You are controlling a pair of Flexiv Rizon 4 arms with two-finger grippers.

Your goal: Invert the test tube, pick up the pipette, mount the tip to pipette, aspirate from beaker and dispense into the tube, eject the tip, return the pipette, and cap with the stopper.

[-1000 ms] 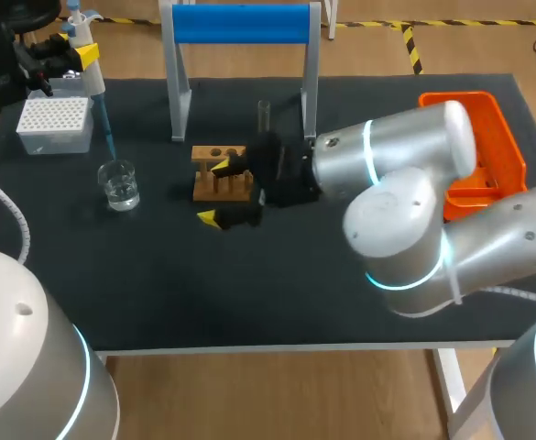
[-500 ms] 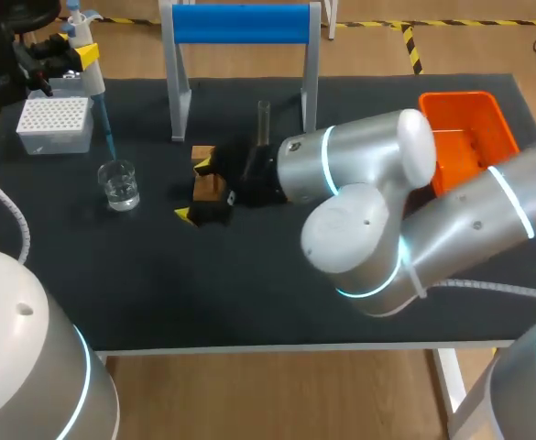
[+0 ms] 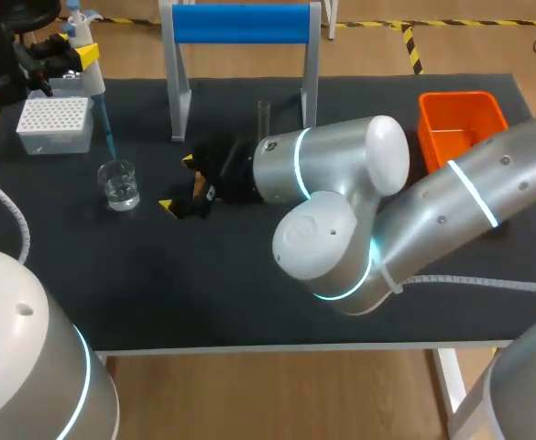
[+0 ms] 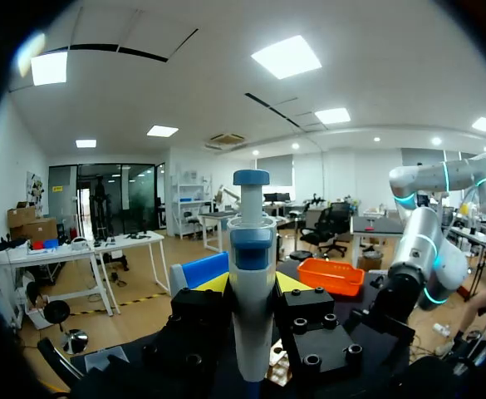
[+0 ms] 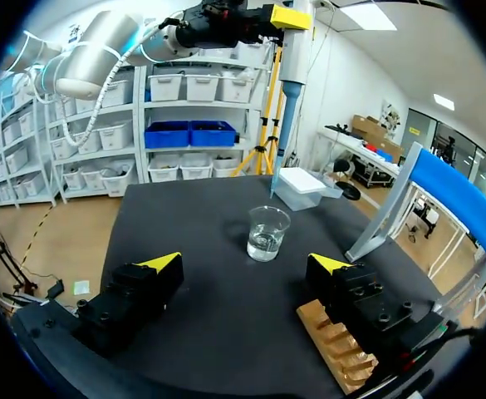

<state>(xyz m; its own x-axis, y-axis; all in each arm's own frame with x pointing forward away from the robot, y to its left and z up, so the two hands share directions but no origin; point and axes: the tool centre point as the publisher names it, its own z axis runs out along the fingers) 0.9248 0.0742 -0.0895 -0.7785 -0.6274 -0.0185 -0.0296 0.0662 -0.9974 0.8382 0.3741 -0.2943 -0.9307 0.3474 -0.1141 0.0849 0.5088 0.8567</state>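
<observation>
My left gripper (image 3: 66, 57) is at the table's far left, shut on the white and blue pipette (image 3: 88, 64); its blue tip (image 3: 107, 136) hangs just above the glass beaker (image 3: 119, 183) of clear liquid. The left wrist view shows the pipette (image 4: 252, 274) upright between the left gripper's (image 4: 252, 287) fingers. My right gripper (image 3: 179, 183) stands open just right of the beaker, low over the table. In the right wrist view the beaker (image 5: 267, 233) stands ahead of the open right gripper (image 5: 247, 262), and the wooden rack (image 5: 342, 353) lies under one finger. A clear test tube (image 3: 264, 119) stands behind the right arm.
A white tip box (image 3: 55, 124) sits at the far left behind the beaker. A blue-topped stand (image 3: 240, 23) rises at the back middle. An orange bin (image 3: 460, 124) is at the back right. My right arm's bulky links (image 3: 341, 211) span the table's middle.
My right arm has swept left across the rack, so its open gripper now sits close to the beaker. The left arm and pipette have not moved.
</observation>
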